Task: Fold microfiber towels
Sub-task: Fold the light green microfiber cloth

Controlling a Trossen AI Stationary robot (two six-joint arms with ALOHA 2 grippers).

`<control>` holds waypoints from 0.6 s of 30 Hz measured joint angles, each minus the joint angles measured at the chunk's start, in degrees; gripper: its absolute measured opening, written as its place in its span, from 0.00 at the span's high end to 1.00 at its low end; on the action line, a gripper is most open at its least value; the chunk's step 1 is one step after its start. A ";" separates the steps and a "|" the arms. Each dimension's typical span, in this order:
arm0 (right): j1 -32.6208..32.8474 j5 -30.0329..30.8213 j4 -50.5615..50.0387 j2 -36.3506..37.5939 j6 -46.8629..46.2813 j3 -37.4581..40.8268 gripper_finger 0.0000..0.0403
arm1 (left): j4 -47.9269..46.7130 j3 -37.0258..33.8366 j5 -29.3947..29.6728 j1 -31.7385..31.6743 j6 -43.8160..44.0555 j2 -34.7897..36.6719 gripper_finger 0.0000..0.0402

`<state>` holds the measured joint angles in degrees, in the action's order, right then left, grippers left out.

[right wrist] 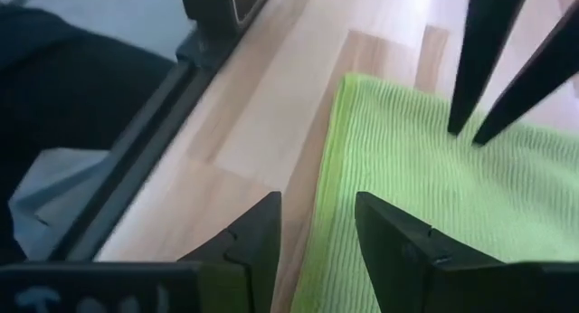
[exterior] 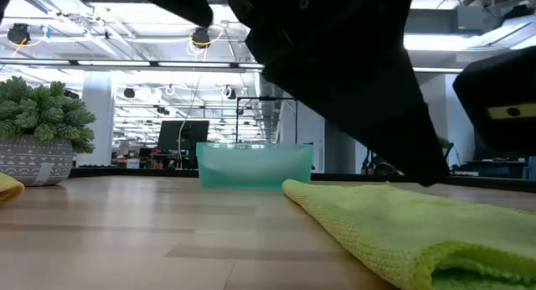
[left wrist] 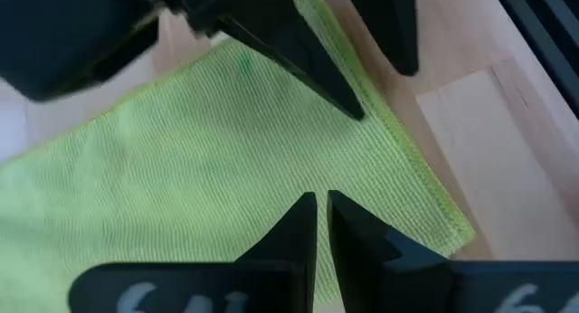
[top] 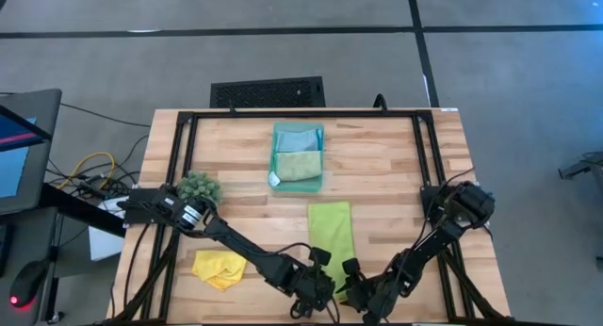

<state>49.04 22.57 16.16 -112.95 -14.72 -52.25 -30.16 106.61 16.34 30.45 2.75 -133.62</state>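
Folding is midway on the lime towel (top: 331, 230), lying lower centre of the desk (top: 396, 166), with the left end effector (top: 320, 286) clenched empty and the right end effector (top: 356, 290) released beside its near edge; next likely calls for regrasping that edge.

Tray (top: 320, 166) at table (top: 396, 175) centre, towel (top: 331, 230) before it, plant (top: 200, 187) left

The whole table (top: 377, 166) was viewed from directly overhead. The low view was taken level across its surface toward the room. Both wrist views were held close above the lime green towel (top: 331, 234), shared with both other views.
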 joint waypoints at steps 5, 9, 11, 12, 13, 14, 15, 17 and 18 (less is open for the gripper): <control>-0.02 0.17 0.43 0.61 -0.24 0.00 0.59 | 3.19 -7.15 1.45 0.47 2.19 2.04 0.94; -0.04 0.21 0.71 0.89 -0.32 -0.12 0.59 | 20.64 -21.63 2.28 0.28 4.33 9.62 0.94; -0.08 -0.08 0.83 0.46 -0.29 -0.07 0.59 | 32.19 -28.45 2.00 -0.10 3.58 14.09 0.94; -0.33 -0.20 1.00 0.19 -0.26 -0.09 0.59 | 37.79 -31.74 2.01 -0.16 2.98 16.08 0.94; -0.41 -0.20 0.74 0.01 -0.22 -0.07 0.59 | 42.62 -34.54 2.06 -0.33 2.49 17.64 0.94; -0.44 -0.24 0.93 -0.38 -0.22 -0.07 0.59 | 48.22 -36.98 2.00 -0.47 2.15 18.67 0.94; -0.52 -0.44 1.37 -0.86 -0.24 -0.12 0.59 | 52.94 -39.27 1.86 -0.52 1.54 19.60 0.94; -0.98 -0.54 1.37 -1.69 -0.02 -0.12 0.59 | 60.40 -42.25 0.67 -0.74 1.02 19.94 0.94; -1.18 -0.71 1.38 -2.07 -0.01 -0.20 0.60 | 61.98 -43.16 0.40 -0.86 0.89 19.89 0.94</control>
<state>47.86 21.86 17.54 -115.01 -14.73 -52.45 31.82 63.45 16.73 29.59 3.64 -113.73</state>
